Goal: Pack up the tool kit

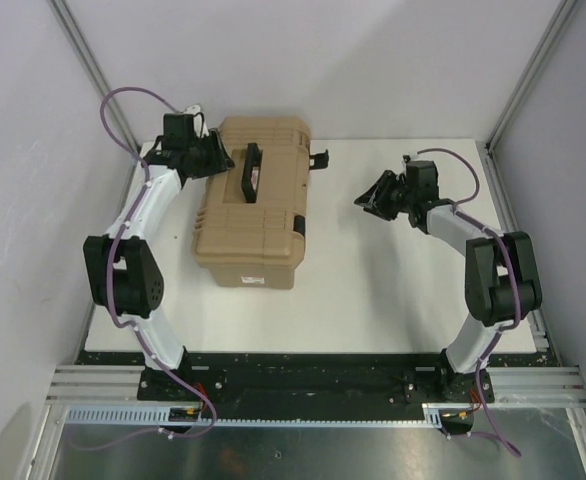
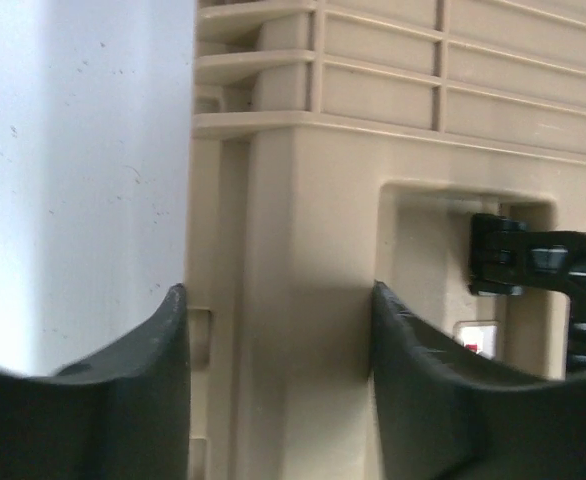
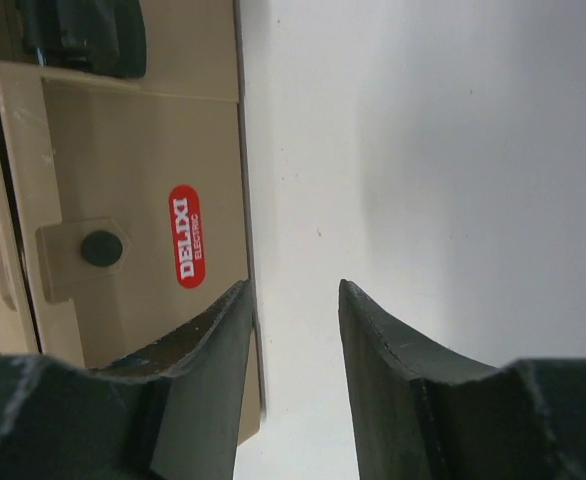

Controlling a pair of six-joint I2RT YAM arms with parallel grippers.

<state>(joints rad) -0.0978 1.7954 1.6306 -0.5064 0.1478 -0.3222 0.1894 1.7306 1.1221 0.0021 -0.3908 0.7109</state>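
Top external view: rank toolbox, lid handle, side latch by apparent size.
1. toolbox: by far the largest.
2. lid handle: long black bar on the lid.
3. side latch: smallest; it sticks out past the box's right edge and may be partly hidden.

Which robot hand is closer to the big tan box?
Left. The left gripper is against the box's far left side, its fingers straddling a corner. The right gripper hangs over the table to the box's right, clear of it.

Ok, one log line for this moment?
toolbox: lid shut | left gripper: closed on toolbox lid's left edge beside handle | right gripper: open, empty, apart from toolbox
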